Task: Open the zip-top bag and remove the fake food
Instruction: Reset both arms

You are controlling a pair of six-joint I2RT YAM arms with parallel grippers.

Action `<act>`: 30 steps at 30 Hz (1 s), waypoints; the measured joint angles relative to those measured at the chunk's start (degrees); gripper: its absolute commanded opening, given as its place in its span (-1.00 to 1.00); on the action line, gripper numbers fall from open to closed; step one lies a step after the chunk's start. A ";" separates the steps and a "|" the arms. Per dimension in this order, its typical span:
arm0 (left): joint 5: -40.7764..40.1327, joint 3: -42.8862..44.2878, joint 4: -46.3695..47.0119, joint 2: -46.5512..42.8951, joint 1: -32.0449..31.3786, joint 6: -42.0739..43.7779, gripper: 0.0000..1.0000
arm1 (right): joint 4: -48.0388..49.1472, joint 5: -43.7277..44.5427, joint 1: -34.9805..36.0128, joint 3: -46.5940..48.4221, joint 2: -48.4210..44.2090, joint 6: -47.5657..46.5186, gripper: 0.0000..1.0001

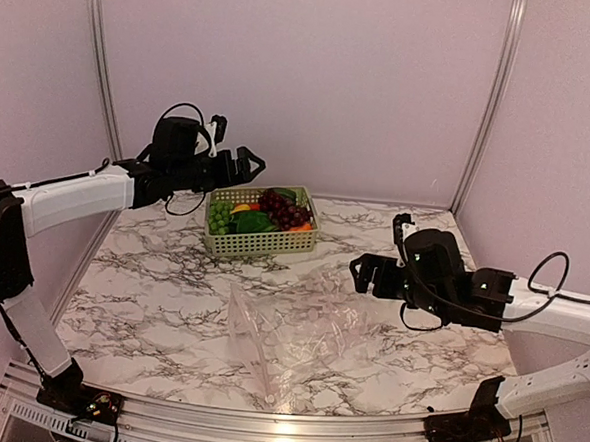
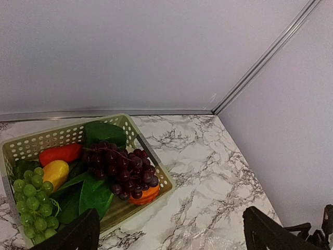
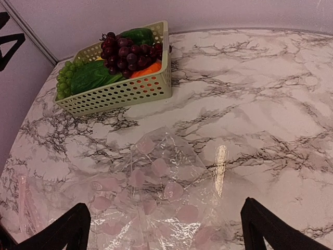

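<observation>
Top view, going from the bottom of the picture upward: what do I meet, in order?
In order: bag → basket → left pincer. The right pincer overlaps the bag's height, so it is left out.
</observation>
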 measured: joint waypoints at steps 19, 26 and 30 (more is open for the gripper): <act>-5.44 -24.87 0.76 -26.95 -11.26 0.28 0.98 | 6.08 -0.63 -0.37 10.91 3.96 -2.19 0.97; -7.63 -26.95 0.31 -29.92 -11.23 0.52 0.98 | 6.62 -0.76 -0.37 10.95 4.13 -2.36 0.97; -8.13 -26.58 0.11 -30.25 -11.23 1.42 0.98 | 6.58 -1.03 -0.37 10.95 4.13 -2.27 0.97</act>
